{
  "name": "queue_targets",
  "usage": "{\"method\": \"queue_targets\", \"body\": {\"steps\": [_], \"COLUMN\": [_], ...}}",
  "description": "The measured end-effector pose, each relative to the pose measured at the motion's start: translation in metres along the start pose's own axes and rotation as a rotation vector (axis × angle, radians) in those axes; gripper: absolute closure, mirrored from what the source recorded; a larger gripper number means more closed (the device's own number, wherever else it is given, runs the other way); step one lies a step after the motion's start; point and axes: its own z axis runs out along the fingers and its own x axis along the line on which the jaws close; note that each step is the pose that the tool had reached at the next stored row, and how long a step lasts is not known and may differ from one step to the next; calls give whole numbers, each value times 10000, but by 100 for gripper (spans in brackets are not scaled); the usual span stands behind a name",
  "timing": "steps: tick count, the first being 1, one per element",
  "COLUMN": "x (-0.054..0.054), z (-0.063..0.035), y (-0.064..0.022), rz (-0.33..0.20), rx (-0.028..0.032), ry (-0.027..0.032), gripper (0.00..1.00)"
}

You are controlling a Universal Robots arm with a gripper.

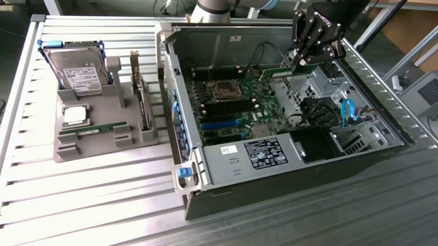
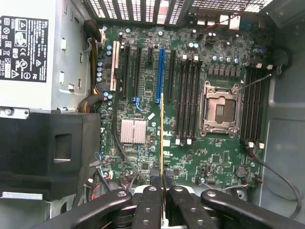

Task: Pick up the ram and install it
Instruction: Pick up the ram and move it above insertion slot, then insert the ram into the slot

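My gripper hangs over the far right part of the open computer case, shut on the ram, a thin green stick that juts out toward the exterior view's left. In the wrist view the ram shows edge-on between my black fingers, with my gripper above the motherboard. It lines up just beside the black memory slots, still well above them. A second ram stick lies on the grey holder outside the case.
The holder also carries a hard drive, a square silver processor and an upright expansion card. Inside the case are the processor socket, a power supply, blue cables and a drive cage.
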Motion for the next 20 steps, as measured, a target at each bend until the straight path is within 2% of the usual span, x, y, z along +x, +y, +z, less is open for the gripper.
{"method": "queue_targets", "body": {"steps": [13, 18, 20], "x": [1, -3, -6], "z": [11, 97, 130], "y": [0, 9, 38], "rz": [0, 59, 85], "rx": [-1, 2, 4], "ry": [1, -7, -12], "gripper": [89, 89, 89]}}
